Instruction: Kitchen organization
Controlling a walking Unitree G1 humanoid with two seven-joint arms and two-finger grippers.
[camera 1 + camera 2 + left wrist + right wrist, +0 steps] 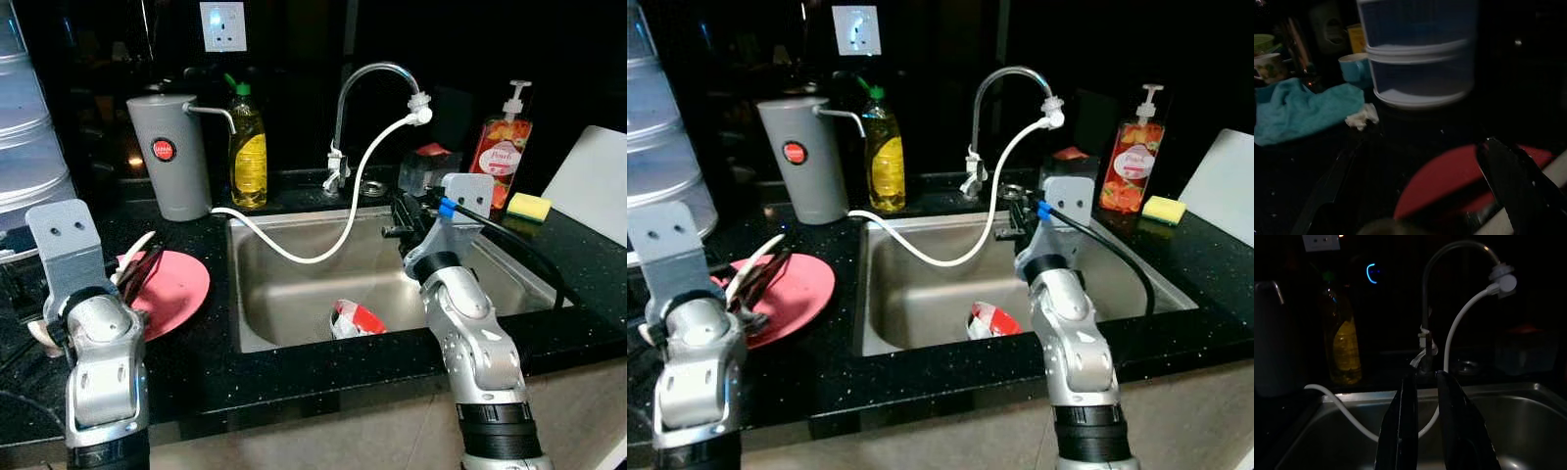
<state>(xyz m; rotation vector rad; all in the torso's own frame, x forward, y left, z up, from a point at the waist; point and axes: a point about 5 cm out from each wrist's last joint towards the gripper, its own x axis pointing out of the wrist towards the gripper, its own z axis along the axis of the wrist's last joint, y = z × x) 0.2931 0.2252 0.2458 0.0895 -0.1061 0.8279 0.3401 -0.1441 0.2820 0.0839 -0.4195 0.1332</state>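
Note:
A pink plate (181,289) lies on the black counter left of the sink, with mostly dark utensils (132,250) lying across it. My left gripper (140,272) hovers over the plate's near edge and is open; in the left wrist view one black finger (1513,191) crosses the plate (1449,181). A red-and-white crumpled item (353,318) lies at the bottom of the steel sink (284,294). My right gripper (400,220) is held above the sink's right half, pointing at the faucet (1425,308). Its fingers (1400,426) are almost together with nothing between them.
A white hose (333,245) runs from the faucet spout across the sink to a grey dispenser (171,157). A yellow soap bottle (247,147), pump bottle (502,147), sponge (529,206) and white board (598,181) line the back. Stacked clear containers (1420,54), a blue cloth (1303,110) and blue cup (1354,66) stand left.

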